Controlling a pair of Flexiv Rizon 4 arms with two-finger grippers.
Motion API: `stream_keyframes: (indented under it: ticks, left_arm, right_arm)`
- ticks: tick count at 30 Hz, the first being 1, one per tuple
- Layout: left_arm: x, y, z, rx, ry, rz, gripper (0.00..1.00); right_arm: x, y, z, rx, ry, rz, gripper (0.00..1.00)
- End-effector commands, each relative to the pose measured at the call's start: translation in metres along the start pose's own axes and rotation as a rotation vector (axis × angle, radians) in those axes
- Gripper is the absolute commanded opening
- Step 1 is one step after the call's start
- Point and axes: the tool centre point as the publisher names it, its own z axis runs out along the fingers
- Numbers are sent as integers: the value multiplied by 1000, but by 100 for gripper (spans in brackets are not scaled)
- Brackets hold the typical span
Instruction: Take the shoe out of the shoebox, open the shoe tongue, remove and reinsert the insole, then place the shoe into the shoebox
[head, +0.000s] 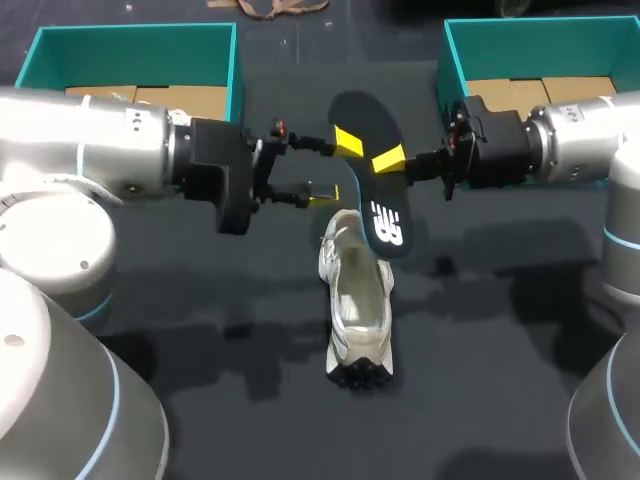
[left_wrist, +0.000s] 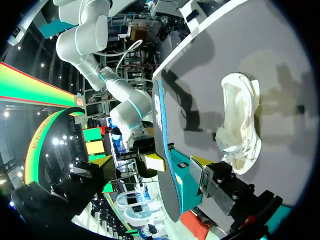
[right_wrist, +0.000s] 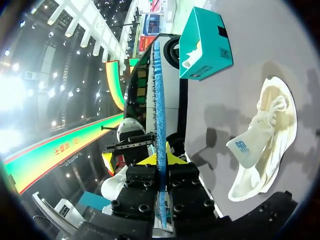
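my right claw (head: 390, 160) pinching the black foam insole (head: 376, 198) up in the air, left claw (head: 337, 168) spread wide either side of it, white mesh sneaker (head: 358, 310) lying on the dark surface (head: 500, 350) just below

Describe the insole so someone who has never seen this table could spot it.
On the dark table lies a white mesh running shoe. Over its far end hangs the long black foam insole with a white logo, pinched in the right claw; it alone is flat, dark and lifted.
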Motion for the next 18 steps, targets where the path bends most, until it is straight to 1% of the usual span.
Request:
stream_keyframes:
  ticks: [1,11,13,15,16,18]
  left_arm:
    - [-5,2,-43,42,82,0,100]
    - [-5,2,-43,42,82,0,100]
    - [-16,12,-48,104,61,28,100]
    - [-24,23,-49,163,123,36,100]
    - [-29,30,-51,161,138,59,100]
    - [-37,42,-52,203,213,70,100]
  right_arm:
    - [-2,-4,0,6,3,2,0]
    - [-2,-4,0,6,3,2,0]
    - [-2,-4,0,6,3,2,0]
    - [-2,-4,0,6,3,2,0]
    - [-2,-4,0,6,3,2,0]
    - [-2,-4,0,6,3,2,0]
